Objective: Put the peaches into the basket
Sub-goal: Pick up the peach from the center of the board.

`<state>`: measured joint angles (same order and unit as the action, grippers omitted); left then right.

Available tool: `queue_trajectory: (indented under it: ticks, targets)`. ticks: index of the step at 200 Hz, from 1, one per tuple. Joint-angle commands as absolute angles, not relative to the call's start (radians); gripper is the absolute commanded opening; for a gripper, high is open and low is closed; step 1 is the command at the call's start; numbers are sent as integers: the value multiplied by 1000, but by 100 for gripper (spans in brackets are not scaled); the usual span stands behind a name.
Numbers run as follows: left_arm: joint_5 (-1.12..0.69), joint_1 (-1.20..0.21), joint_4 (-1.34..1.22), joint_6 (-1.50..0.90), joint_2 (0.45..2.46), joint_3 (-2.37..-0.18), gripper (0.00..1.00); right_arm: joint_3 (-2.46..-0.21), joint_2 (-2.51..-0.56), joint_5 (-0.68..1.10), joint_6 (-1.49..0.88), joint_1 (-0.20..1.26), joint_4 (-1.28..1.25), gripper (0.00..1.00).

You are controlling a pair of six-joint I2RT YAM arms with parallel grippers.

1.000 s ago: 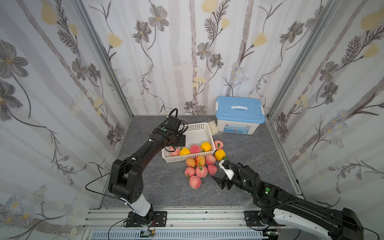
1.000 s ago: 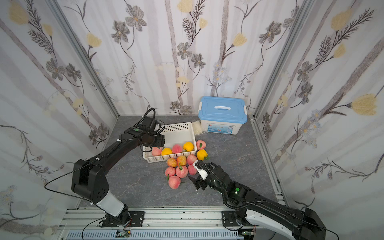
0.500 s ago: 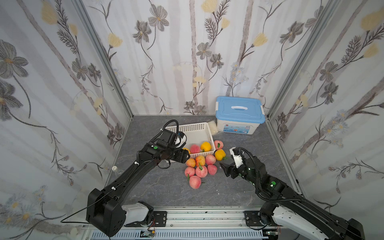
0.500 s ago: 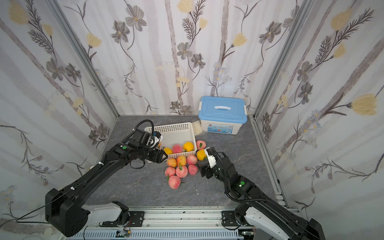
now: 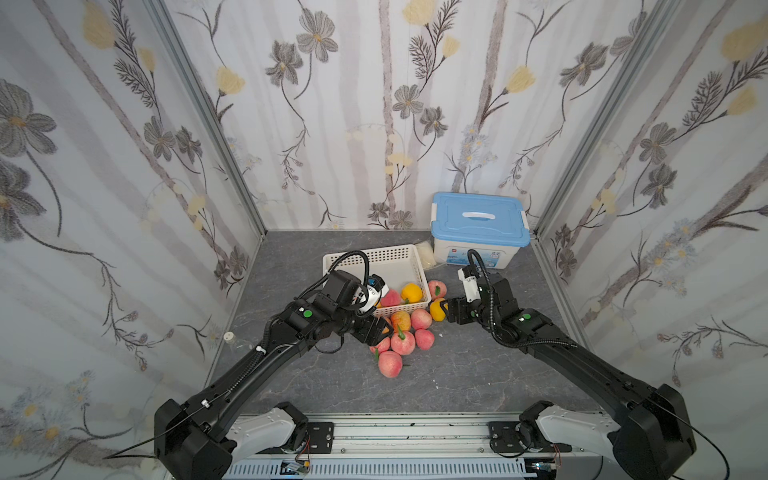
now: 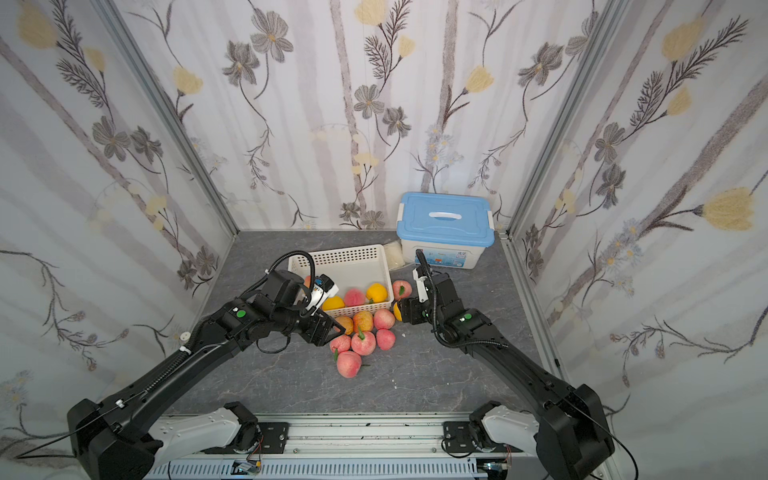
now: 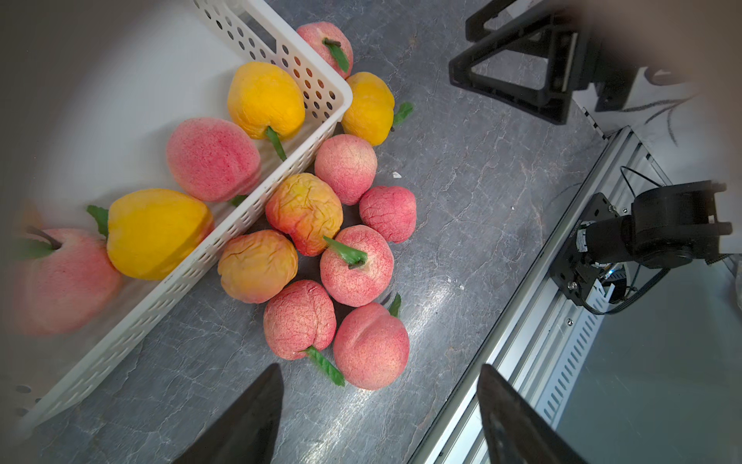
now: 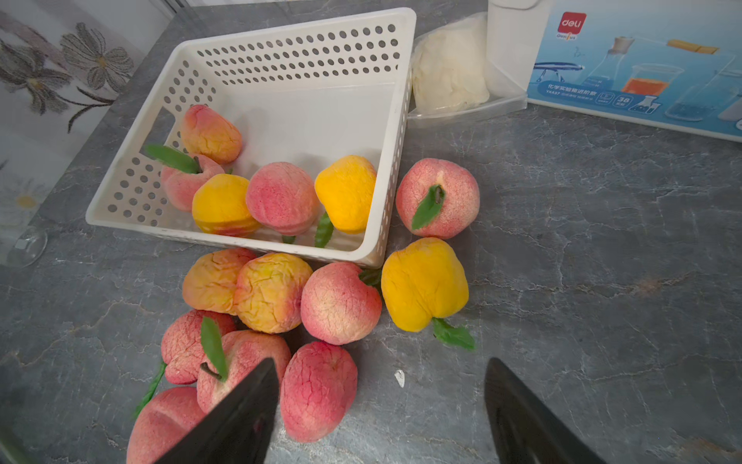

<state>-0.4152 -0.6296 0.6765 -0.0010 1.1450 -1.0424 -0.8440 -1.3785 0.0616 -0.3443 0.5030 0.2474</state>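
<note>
A: Top pair: high at the front, far, looking down and inward; both cover the whole grey marbled tabletop point(image 5: 332, 386) point(image 6: 299, 386).
B: Wrist pair: close, angled down; both share the white perforated plastic basket point(image 7: 192, 273) point(image 8: 297, 60) and the small round pink-red and yellow toy peaches point(image 7: 355, 265) point(image 8: 339, 301).

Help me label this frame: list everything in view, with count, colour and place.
basket: one, white, mid-table
peaches in basket: five, two yellow, two pink, one orange-pink
loose peaches: nine, six pink-red, two orange, one yellow, on the grey table around the basket's near corner
box: one, white with blue lid, back right
bag: one, clear, between basket and box
left gripper: black, open, empty, left of cluster
right gripper: black, open, empty, right of cluster
</note>
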Motion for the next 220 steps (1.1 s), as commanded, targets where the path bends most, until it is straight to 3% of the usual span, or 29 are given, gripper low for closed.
queue_trajectory:
  ticks: [1, 69, 220]
  targets:
    - [-433, -632, 660, 9, 1149, -1046, 77, -888, -1452, 81, -371, 493, 250, 81]
    - [-435, -631, 662, -3, 1173, -1051, 77, -994, -1668, 89, -361, 455, 266, 76]
    - [-407, -630, 670, -5, 1200, -1060, 77, -1083, -1834, 68, -340, 446, 322, 70]
